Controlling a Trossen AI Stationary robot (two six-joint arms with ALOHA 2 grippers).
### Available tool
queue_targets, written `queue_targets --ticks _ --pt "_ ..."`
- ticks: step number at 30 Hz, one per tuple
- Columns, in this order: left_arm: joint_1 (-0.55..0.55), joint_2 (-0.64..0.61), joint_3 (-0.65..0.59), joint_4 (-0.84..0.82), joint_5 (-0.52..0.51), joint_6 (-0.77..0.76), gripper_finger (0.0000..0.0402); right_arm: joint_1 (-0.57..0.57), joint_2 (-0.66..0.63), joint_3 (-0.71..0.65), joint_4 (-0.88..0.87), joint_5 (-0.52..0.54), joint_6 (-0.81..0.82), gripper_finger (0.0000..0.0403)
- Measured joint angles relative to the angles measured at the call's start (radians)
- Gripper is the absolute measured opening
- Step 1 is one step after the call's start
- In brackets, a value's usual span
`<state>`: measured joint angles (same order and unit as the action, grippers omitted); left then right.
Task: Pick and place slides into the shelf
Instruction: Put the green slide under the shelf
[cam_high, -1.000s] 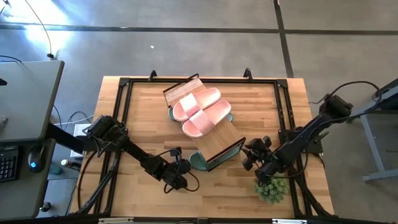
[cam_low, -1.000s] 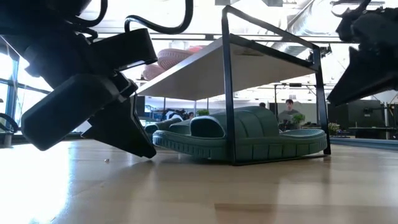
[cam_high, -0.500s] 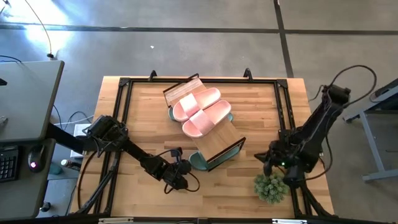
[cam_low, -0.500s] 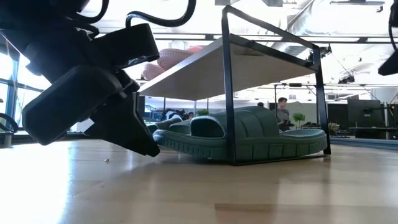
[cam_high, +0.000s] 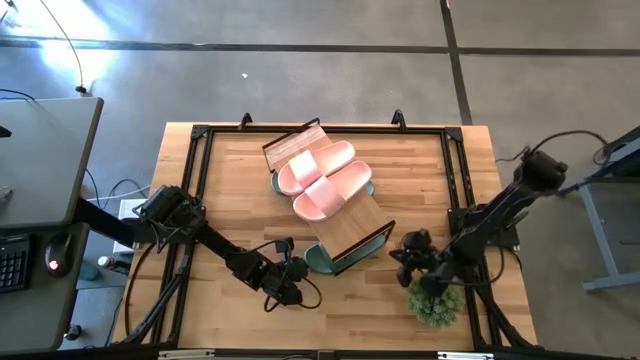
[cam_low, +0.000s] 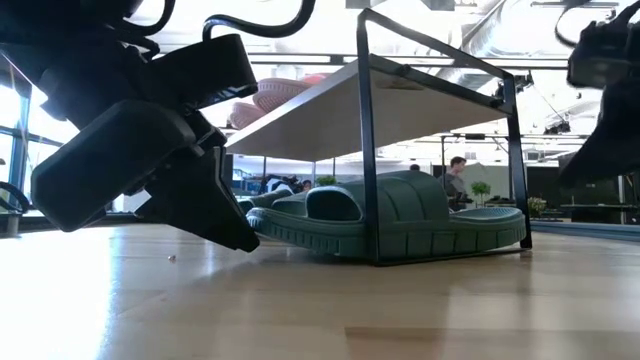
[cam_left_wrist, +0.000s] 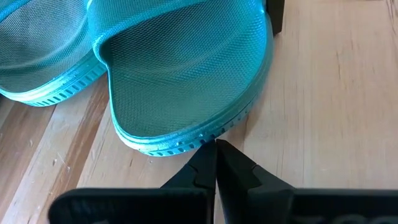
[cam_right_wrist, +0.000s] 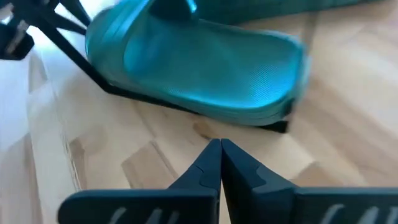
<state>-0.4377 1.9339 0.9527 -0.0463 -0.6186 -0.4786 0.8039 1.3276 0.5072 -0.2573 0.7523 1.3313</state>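
A: Where are your grippers at this moment?

B: My left gripper (cam_left_wrist: 216, 149) is low over the table (cam_high: 240, 200), at the near end of the shelf (cam_high: 365, 215). Its fingers are pressed together and hold nothing. The tips are just beside the rim of a green slide (cam_left_wrist: 186, 74), but I cannot tell if they touch it. My right gripper (cam_right_wrist: 220, 147) is near the front right part of the table, beside the potted plant (cam_high: 436, 303). Its fingers are also pressed together, with nothing between them.

A: And the slides?

B: Two pink slides (cam_high: 322, 180) lie side by side on the top plank of the shelf. Green slides (cam_low: 400, 215) are under the plank, on the table. One toe comes out past the black frame (cam_low: 366, 140) at the near end. In my right wrist view a green slide (cam_right_wrist: 199, 68) reaches over the bottom bar of the frame.

A: Is there room to move?

B: The shelf stands diagonal in the middle. Bare wood is open at the front, between my two grippers, and also along the left side. On the right, the plant is close to the table edge.
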Motion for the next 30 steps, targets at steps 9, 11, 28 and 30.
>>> queue_targets --ticks 9,11,28,30 --pt "0.000 0.000 0.000 0.001 -0.001 -0.001 0.0000 -0.082 0.163 0.000 0.184 -0.027 -0.031 0.0000" --pt "0.000 0.000 0.000 0.001 -0.001 -0.001 0.0000 -0.102 0.183 0.000 0.205 -0.042 -0.031 0.0000" --pt "-0.002 0.000 0.001 0.025 0.010 0.000 0.0000 -0.178 0.226 0.000 0.240 0.012 0.012 0.0000" --pt "-0.002 0.000 0.002 0.026 0.010 0.000 0.0000 -0.186 0.226 0.000 0.240 0.016 0.015 0.0000"
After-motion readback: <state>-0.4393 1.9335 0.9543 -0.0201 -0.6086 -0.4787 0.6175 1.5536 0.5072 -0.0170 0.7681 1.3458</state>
